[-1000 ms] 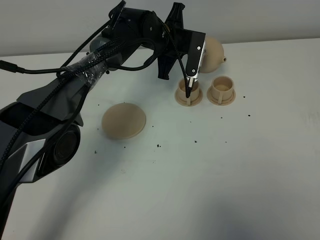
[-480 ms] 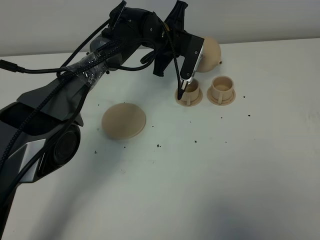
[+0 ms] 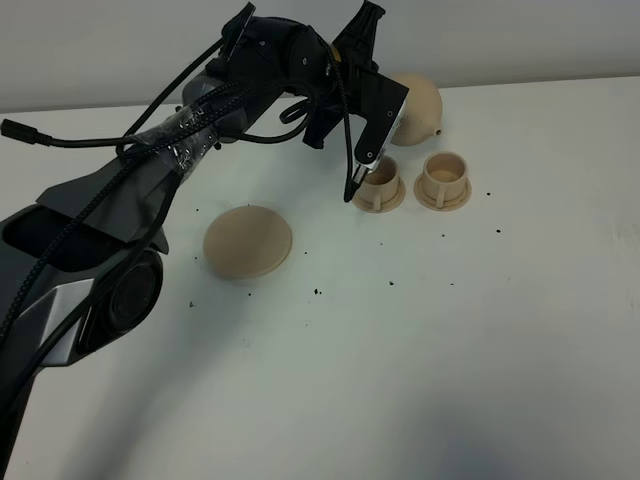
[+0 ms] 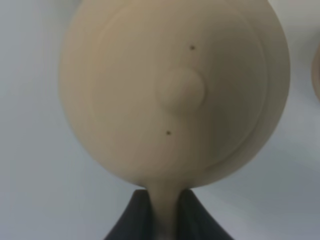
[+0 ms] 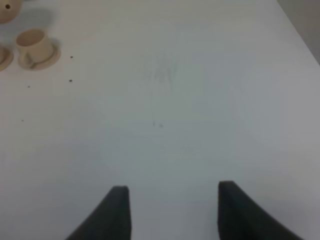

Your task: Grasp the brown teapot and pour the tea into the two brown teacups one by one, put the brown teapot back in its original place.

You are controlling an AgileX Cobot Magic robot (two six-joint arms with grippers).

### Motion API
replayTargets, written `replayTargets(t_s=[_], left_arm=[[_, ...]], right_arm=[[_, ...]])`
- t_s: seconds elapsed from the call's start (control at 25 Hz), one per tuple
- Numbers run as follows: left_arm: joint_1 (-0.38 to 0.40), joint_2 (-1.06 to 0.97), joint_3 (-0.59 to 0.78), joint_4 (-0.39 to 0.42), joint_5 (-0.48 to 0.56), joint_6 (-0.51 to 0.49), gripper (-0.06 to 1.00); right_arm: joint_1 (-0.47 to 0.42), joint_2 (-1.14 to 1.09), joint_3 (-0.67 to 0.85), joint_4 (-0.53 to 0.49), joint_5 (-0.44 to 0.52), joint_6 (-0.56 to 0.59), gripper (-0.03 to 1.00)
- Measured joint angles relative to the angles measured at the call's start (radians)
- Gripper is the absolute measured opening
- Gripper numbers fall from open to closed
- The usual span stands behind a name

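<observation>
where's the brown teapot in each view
exterior high: brown teapot sits in the upper middle of the picture, partly hidden.
left wrist: it fills the frame, with its lid knob near the centre.
right wrist: only a sliver shows at a corner of the frame.
shared landmark: the teacup, seen in the exterior and right wrist views.

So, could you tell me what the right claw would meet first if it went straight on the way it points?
Probably only the white table; the right claw points well clear of the teacup.
</observation>
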State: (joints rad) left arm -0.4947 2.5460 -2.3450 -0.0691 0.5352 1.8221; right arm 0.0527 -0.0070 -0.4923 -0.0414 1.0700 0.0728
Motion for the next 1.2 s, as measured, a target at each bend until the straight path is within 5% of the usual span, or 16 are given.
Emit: replayTargets(t_s=[0.68, 1.2], left_arm=[[-0.007, 0.011, 0.0, -0.004, -0.064, 0.227, 0.16], [-0.01, 0.011, 0.0, -0.001, -0.118, 0.262, 0.16]], right_arm=[[0.0, 0.0, 0.0, 0.0, 0.0, 0.001, 0.43], [0.0, 0.0, 0.0, 0.0, 0.0, 0.0, 0.43]])
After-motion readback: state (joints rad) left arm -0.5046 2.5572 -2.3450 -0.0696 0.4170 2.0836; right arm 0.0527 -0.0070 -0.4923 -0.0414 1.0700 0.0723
